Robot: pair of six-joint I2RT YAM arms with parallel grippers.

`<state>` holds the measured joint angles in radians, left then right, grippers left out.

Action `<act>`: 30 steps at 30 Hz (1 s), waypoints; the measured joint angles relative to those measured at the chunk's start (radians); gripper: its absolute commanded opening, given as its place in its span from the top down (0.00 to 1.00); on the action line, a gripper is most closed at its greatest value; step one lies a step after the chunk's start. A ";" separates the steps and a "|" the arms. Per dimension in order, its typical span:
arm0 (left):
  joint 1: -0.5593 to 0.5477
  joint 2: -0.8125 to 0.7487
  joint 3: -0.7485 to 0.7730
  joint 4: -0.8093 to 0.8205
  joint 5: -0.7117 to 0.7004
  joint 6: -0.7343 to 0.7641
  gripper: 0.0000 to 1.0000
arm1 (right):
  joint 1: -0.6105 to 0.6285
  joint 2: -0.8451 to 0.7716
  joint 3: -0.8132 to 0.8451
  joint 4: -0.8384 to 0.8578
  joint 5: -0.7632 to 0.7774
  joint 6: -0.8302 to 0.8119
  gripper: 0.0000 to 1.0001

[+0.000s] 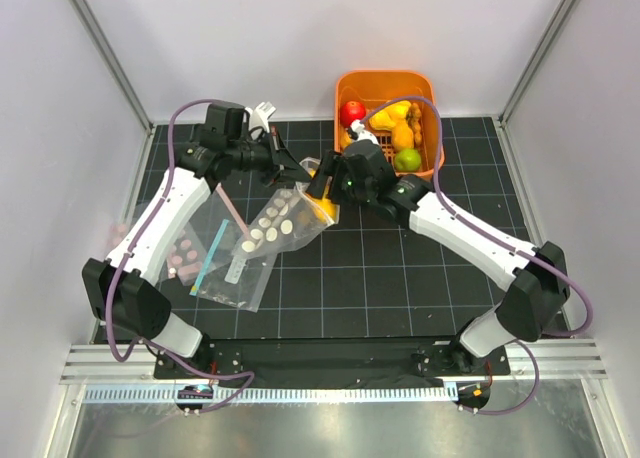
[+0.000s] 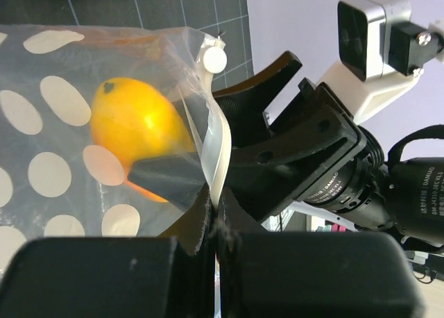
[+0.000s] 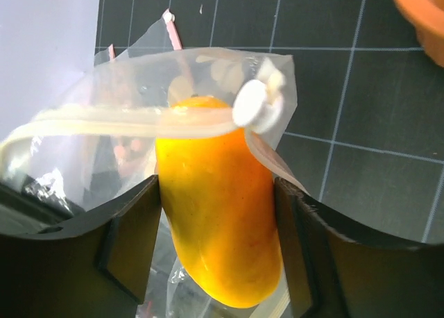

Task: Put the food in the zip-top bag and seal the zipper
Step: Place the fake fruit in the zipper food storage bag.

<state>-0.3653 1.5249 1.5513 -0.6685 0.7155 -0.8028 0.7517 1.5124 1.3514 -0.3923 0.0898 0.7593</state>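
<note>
**Mango at the mouth of the dotted bag**

My right hand (image 3: 218,193) holds an orange-yellow mango (image 3: 220,228) across its middle. The two fingers (image 3: 132,241) stand fairly wide, with the fruit filling the gap between them. The mango's far end pokes in under the zipper (image 3: 118,121) of the dotted bag (image 1: 272,226). From my left wrist I see that end through the spotted film, so the fruit is part-way inside.

My left hand (image 2: 211,217) is pinched tight on the bag's mouth edge, with the zipper strip caught between its fingers. It holds that edge up off the black gridded mat (image 1: 400,278). A white slider (image 3: 251,104) sits on the strip at the mango's 12 o'clock end.

Seen from above, the bag slopes from my two hands toward 7 o'clock, close to the middle of the mat. The orange basket (image 1: 385,76) stands at 1 o'clock from the bag, at the mat's far edge. It holds a red apple (image 1: 352,112), a green lime (image 1: 407,159) and several yellow and orange pieces. At 8 o'clock from the dotted bag two other clear bags lie flat: the bag with the teal strip (image 1: 225,273) and the pink-dotted bag (image 1: 180,253) beside my left arm
</note>
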 measured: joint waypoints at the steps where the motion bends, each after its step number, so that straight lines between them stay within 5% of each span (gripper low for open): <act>1: 0.000 0.000 0.000 -0.001 0.000 0.005 1.00 | 0.000 0.010 0.011 -0.005 -0.006 0.004 0.23; 5: 0.005 0.000 0.000 -0.001 -0.006 0.025 1.00 | 0.000 0.024 0.039 -0.027 -0.014 0.003 0.02; 18: 0.030 0.000 -0.011 -0.012 -0.006 0.071 1.00 | 0.000 -0.025 0.068 -0.090 0.000 -0.003 0.04; 30: 0.031 0.000 -0.026 -0.033 -0.016 0.104 1.00 | -0.003 -0.100 0.096 -0.192 0.050 -0.042 0.38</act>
<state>-0.3340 1.5246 1.5253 -0.7017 0.6991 -0.6991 0.7490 1.4120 1.4475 -0.5838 0.1398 0.7170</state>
